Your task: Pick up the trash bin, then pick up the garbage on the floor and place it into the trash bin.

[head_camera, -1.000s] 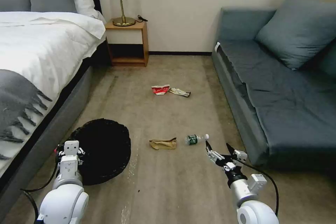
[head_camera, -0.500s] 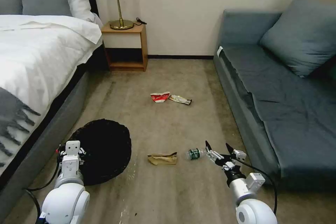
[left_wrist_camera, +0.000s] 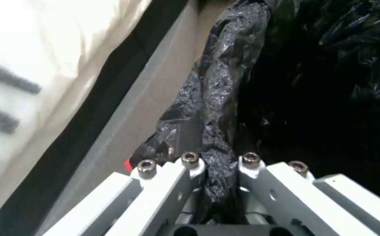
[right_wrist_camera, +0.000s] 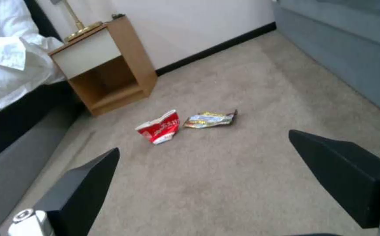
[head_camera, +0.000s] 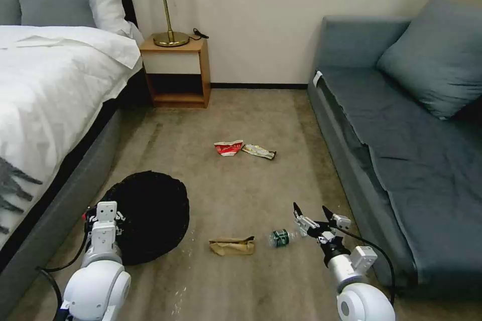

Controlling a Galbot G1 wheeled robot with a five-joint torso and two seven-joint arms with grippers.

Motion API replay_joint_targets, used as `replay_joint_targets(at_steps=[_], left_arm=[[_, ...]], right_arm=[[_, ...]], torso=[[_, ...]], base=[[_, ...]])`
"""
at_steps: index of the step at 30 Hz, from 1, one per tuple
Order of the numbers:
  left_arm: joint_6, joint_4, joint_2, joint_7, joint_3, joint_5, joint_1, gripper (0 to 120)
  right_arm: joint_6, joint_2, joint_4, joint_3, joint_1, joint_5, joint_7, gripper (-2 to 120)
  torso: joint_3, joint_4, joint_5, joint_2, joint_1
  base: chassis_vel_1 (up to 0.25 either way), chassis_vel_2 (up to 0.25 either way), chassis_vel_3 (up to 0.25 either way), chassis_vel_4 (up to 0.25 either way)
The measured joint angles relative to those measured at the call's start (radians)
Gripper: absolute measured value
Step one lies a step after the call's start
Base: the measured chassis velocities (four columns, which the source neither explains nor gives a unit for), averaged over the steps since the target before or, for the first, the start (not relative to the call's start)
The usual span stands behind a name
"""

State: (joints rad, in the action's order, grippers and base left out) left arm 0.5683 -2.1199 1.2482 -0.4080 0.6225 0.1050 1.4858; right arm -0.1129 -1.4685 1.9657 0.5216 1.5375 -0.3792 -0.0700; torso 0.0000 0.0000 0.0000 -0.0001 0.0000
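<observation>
The trash bin [head_camera: 150,213], round and lined with a crinkly black bag [left_wrist_camera: 225,82], hangs at my lower left beside the bed. My left gripper [head_camera: 104,210] [left_wrist_camera: 218,160] is shut on its rim. My right gripper [head_camera: 310,209] [right_wrist_camera: 204,141] is open and holds nothing, hovering just right of a clear bottle with a green label [head_camera: 282,237]. A crumpled brown paper bag [head_camera: 232,246] lies left of the bottle. Farther ahead on the carpet lie a crushed red-and-white cup [head_camera: 228,148] [right_wrist_camera: 159,127] and a shiny wrapper [head_camera: 258,151] [right_wrist_camera: 209,118].
A bed [head_camera: 50,90] with a grey base runs along the left. A blue-grey sofa [head_camera: 401,150] lines the right. A wooden nightstand [head_camera: 175,72] [right_wrist_camera: 102,65] with a lamp stands at the far wall. Open carpet lies between bed and sofa.
The whole picture has shifted, so the camera has moved forward; bottle and paper bag now lie nearer, with the bottle beside my right gripper. Both arms keep their pose.
</observation>
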Motion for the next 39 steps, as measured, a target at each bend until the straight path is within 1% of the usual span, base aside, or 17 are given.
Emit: replay_joint_targets(at_steps=[5, 7, 17, 20, 21, 23, 25, 26, 27, 28, 29, 30, 32, 33, 34, 37, 39], left_arm=[[-0.002, 0.001, 0.0, 0.001, 0.0, -0.001, 0.0, 0], [-0.004, 0.002, 0.001, 0.001, 0.0, -0.001, -0.001, 0], [-0.015, 0.004, -0.001, 0.003, 0.003, 0.0, -0.014, 0], [-0.016, 0.005, -0.009, 0.003, -0.005, -0.001, -0.023, 0], [-0.016, 0.005, -0.009, 0.003, -0.005, -0.001, -0.023, 0], [-0.016, 0.007, -0.018, 0.003, -0.015, -0.002, -0.03, 0], [-0.016, 0.008, -0.024, 0.004, -0.018, -0.002, -0.031, 0], [-0.016, 0.008, -0.024, 0.004, -0.018, -0.002, -0.031, 0], [-0.016, 0.009, -0.029, 0.005, -0.018, -0.003, -0.03, 0], [-0.016, 0.009, -0.032, 0.007, -0.017, -0.003, -0.029, 0], [-0.016, 0.009, -0.034, 0.008, -0.017, -0.003, -0.028, 0], [-0.016, 0.009, -0.034, 0.008, -0.017, -0.003, -0.028, 0], [-0.016, 0.009, -0.038, 0.012, -0.015, -0.005, -0.023, 0], [-0.016, 0.009, -0.038, 0.014, -0.016, -0.006, -0.023, 0], [-0.016, 0.009, -0.038, 0.014, -0.016, -0.006, -0.023, 0], [-0.029, 0.014, -0.034, 0.015, -0.018, -0.02, -0.022, 0], [-0.03, 0.014, -0.033, 0.015, -0.018, -0.02, -0.022, 0]], right_arm=[[0.0, -0.003, -0.004, -0.006, 0.002, 0.011, 0.0, 100], [0.0, 0.0, -0.004, -0.011, 0.002, 0.017, 0.0, 100], [-0.006, 0.027, -0.012, -0.037, -0.014, 0.017, -0.002, 100], [-0.005, 0.091, -0.018, -0.061, -0.038, 0.025, -0.052, 100], [-0.005, 0.091, -0.018, -0.061, -0.038, 0.025, -0.052, 100], [-0.011, 0.149, -0.025, -0.071, -0.065, 0.035, -0.089, 100], [-0.024, 0.2, -0.034, -0.085, -0.093, 0.022, -0.105, 100], [-0.024, 0.2, -0.034, -0.085, -0.093, 0.022, -0.105, 100], [-0.036, 0.255, -0.046, -0.101, -0.121, 0.002, -0.113, 100], [-0.042, 0.3, -0.056, -0.114, -0.14, -0.011, -0.12, 100], [-0.045, 0.34, -0.065, -0.126, -0.157, -0.022, -0.127, 100], [-0.045, 0.34, -0.065, -0.126, -0.157, -0.022, -0.127, 100], [-0.053, 0.442, -0.104, -0.189, -0.222, -0.062, -0.157, 100], [-0.055, 0.464, -0.115, -0.216, -0.245, -0.07, -0.166, 100], [-0.055, 0.464, -0.115, -0.216, -0.245, -0.07, -0.166, 100], [-0.061, 0.529, -0.182, -0.371, -0.381, -0.094, -0.201, 100], [-0.062, 0.534, -0.189, -0.388, -0.395, -0.096, -0.204, 100]], torso=[[0.0, 0.0, 0.0002, 0.0, 0.0], [0.0, 0.0, -0.0003, 0.0, 0.0], [0.0, -0.0001, -0.0001, 0.0, 0.0], [0.0, 0.0001, 0.0003, 0.0, 0.0], [0.0, 0.0001, 0.0003, 0.0, 0.0], [0.0, -0.0001, -0.0002, 0.0, 0.0], [0.0, -0.0002, 0.0003, 0.0, 0.0], [0.0, -0.0002, 0.0003, 0.0, 0.0], [0.0, -0.0002, 0.0004, 0.0, 0.0], [0.0, 0.0002, 0.0001, 0.0, 0.0], [0.0, 0.0001, 0.0001, 0.0, 0.0], [0.0, 0.0001, 0.0001, 0.0, 0.0], [0.0, 0.0, 0.0001, 0.0, 0.0], [0.0, -0.0001, 0.0001, 0.0, 0.0], [0.0, -0.0001, 0.0001, 0.0, 0.0], [0.0, -0.0001, 0.0002, 0.0, 0.0], [0.0, 0.0001, 0.0002, 0.0, 0.0]], base=[[-0.118, 0.118, 0.118, -0.11], [-0.135, 0.128, 0.117, -0.095], [-0.106, 0.105, 0.107, -0.111], [-0.085, 0.057, 0.064, -0.079], [-0.082, 0.036, 0.054, -0.073], [0.0, 0.0, 0.0, 0.0], [0.0, 0.0, 0.0, 0.0], [0.0, 0.0, 0.0, 0.0], [0.0, 0.0, 0.0, 0.0], [0.0, 0.0, 0.0, 0.0], [0.0, 0.0, 0.0, 0.0], [0.0, 0.0, 0.0, 0.0], [0.0, 0.0, 0.0, 0.0], [0.0, 0.0, 0.0, 0.0], [0.0, 0.0, 0.0, 0.0], [0.0, 0.0, 0.0, 0.0], [0.0, 0.0, 0.0, 0.0]])
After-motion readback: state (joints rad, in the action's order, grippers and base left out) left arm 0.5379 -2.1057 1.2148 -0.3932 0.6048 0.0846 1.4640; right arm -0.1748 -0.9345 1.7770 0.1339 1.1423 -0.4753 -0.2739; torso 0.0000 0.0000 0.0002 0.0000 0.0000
